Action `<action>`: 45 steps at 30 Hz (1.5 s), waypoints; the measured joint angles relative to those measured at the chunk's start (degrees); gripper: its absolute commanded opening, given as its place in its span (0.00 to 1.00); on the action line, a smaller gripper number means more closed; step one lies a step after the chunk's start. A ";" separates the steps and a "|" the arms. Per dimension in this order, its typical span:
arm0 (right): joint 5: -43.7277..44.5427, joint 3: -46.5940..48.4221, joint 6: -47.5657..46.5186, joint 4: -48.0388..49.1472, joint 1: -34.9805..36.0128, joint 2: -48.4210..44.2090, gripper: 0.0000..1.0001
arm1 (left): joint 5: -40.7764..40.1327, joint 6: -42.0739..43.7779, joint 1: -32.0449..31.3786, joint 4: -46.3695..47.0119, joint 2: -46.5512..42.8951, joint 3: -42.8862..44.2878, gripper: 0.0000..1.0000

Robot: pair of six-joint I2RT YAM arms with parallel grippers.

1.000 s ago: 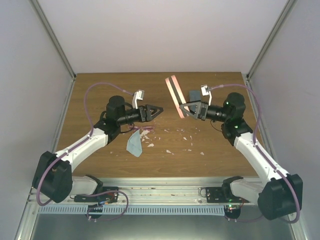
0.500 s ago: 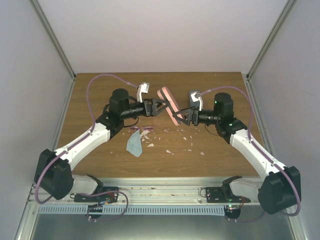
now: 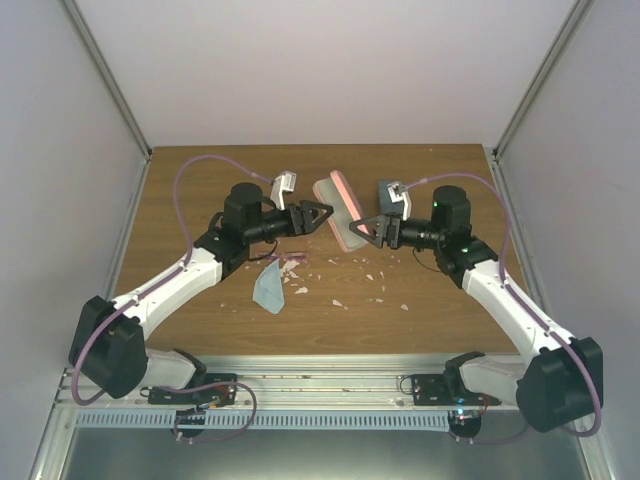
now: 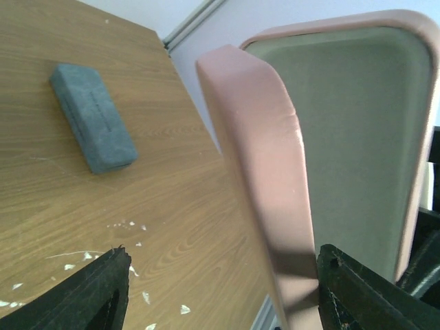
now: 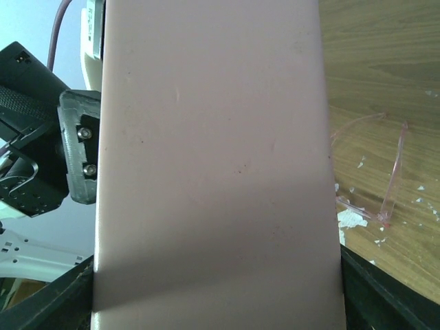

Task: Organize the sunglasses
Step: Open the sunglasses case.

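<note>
Above the table (image 3: 400, 320), from the top, the right gripper (image 3: 364, 228) clamps the opened pink case (image 3: 336, 196), with the left gripper (image 3: 320, 213) at its edge; the pink sunglasses (image 3: 284, 258) lie on the wood below. Left wrist: jaws wide, astride the case's near edge, not closed. Right wrist: the case fills the grip, so opening looks done, and the left should next fetch the sunglasses.
</note>
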 measured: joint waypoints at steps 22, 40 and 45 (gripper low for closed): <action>-0.63 -0.31 3.96 -0.87 0.39 2.58 0.34 | -4.15 4.44 0.66 -4.96 -1.05 -1.79 0.58; -0.55 -2.49 7.30 -0.02 0.61 4.66 0.35 | -3.89 5.29 1.60 -6.71 0.68 -3.13 0.42; -0.57 -3.37 8.48 1.09 0.66 4.74 0.35 | -4.26 5.33 1.66 -7.48 1.22 -3.67 0.42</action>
